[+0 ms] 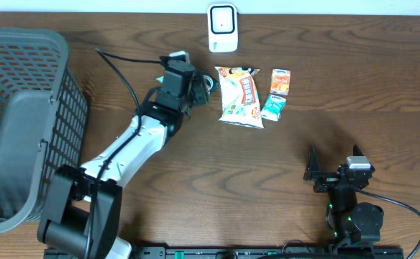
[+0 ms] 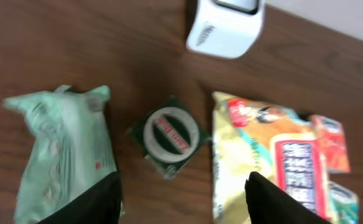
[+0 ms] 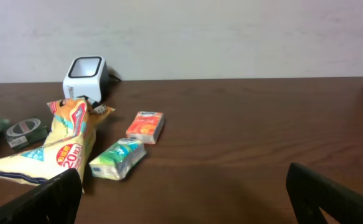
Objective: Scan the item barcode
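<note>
Left gripper (image 2: 181, 186) above tin (image 2: 169, 135), overhead half-hidden

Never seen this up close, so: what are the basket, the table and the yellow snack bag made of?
The basket looks like matte grey moulded plastic, its wall an open grid. The table shows dark wood grain with a soft sheen; solid wood or laminate, I cannot tell. The snack bag seems thin printed plastic film, glossy and crinkled.
</note>
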Tool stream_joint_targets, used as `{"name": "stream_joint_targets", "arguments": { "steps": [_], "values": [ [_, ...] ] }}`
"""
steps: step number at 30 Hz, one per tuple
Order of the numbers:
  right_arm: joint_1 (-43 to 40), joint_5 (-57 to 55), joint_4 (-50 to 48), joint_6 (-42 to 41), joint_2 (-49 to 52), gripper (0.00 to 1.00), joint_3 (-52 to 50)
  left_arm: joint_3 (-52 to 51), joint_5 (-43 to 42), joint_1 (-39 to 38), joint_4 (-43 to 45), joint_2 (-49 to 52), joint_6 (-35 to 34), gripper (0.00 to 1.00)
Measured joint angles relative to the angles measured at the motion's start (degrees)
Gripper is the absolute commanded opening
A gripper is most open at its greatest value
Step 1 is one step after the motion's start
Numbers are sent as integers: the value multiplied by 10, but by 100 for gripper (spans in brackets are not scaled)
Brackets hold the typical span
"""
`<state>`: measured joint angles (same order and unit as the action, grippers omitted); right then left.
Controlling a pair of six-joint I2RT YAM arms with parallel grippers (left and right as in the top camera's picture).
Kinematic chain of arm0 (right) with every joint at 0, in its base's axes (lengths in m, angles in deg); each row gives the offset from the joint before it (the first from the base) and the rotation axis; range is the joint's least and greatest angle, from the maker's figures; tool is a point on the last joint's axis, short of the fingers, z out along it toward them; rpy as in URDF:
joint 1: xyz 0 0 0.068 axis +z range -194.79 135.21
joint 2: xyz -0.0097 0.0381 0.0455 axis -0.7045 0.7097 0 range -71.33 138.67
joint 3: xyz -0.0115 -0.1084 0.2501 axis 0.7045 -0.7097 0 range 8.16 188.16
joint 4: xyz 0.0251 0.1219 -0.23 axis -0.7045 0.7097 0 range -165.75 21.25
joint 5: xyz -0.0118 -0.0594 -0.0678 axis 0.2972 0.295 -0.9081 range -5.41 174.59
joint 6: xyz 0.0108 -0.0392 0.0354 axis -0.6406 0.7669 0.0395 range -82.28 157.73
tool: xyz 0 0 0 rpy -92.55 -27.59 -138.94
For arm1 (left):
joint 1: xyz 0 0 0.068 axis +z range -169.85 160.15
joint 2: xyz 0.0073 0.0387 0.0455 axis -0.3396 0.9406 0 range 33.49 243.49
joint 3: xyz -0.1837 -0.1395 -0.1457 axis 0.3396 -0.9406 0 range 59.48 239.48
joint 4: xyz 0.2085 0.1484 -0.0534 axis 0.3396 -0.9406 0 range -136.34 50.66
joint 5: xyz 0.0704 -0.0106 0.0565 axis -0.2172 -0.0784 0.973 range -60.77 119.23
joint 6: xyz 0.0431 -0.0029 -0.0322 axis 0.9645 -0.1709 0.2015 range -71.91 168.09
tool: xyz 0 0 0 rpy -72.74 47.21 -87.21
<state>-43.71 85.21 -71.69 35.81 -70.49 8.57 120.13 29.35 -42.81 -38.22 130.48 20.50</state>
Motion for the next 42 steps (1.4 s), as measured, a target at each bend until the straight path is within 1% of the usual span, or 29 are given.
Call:
{"name": "stream_joint_targets", "arguments": {
  "steps": [2,5,6,8,9,10,14,17,28,31,42],
  "values": [
    [0,0,0,0,0,99,0,0,0,-3,12,-1,7,62],
    [0,0,0,0,0,99,0,0,0,-1,13,-10,37,63],
    [0,0,0,0,0,99,0,0,0,0,9,-19,52,74],
    [0,0,0,0,0,99,0,1,5,7,-10,-57,87,77],
    [0,0,0,0,0,99,0,1,14,10,-38,-76,94,85],
    [0,0,0,0,0,99,0,1,22,13,-59,-93,101,98],
    [0,0,0,0,0,99,0,1,78,32,-161,-172,116,98],
    [0,0,0,0,0,99,0,1,108,45,-211,-205,122,98],
    [0,0,0,0,0,99,0,1,156,73,-311,-219,129,98],
    [0,0,0,0,0,99,0,1,164,77,-324,-219,129,98],
    [0,0,0,0,0,99,0,1,167,77,-325,-219,129,98]
  ]
}}
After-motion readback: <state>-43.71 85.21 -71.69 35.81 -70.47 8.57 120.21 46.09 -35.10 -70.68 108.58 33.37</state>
